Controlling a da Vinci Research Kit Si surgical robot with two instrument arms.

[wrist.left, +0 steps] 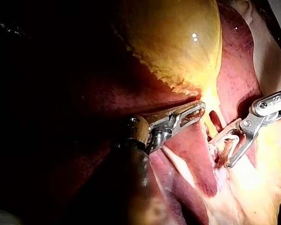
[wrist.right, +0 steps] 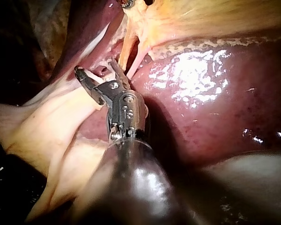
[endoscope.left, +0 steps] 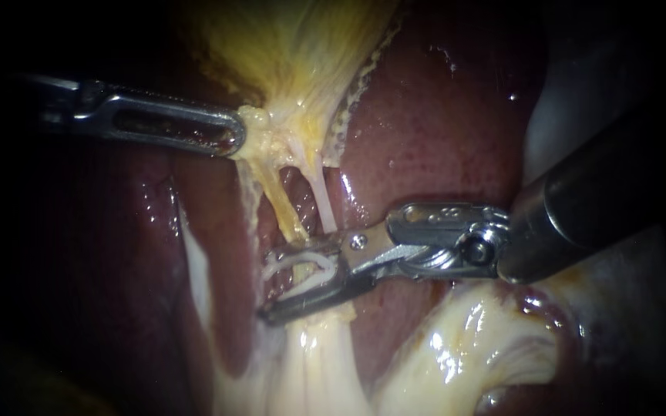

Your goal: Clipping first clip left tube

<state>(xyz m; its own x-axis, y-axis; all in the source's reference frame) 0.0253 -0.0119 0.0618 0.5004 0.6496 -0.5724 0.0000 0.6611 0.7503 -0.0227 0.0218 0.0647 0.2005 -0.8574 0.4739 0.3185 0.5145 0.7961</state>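
White is the colour to watch: the clip sits loaded in my right instrument, one leg seated against each jaw, so the jaws stand wide apart yet hold it from both sides. In the endoscope view that instrument comes in from 3 o'clock, and its tips lie just off centre toward 7 o'clock. My left instrument, entering from 9 o'clock, has its jaws clamped together on the neck of the gallbladder, holding it up toward 12 o'clock over the liver. Two strands hang taut from there. The left tube, yellowish, runs down to meet the upper jaw. The paler right tube lies just beside it on its 3 o'clock side and reaches the jaws nearer the hinge. I cannot tell whether the left tube passes between the clip legs or only behind them.

To do this well, I judge I should hold the left-hand traction steady and confirm that both clip tips show past the far side of the left tube. I would also make sure the right tube sits outside the mouth. The clip should cross the tube squarely, not on a slant. Then I would close slowly and fully, without dragging, since a pull here could tear the thin strand
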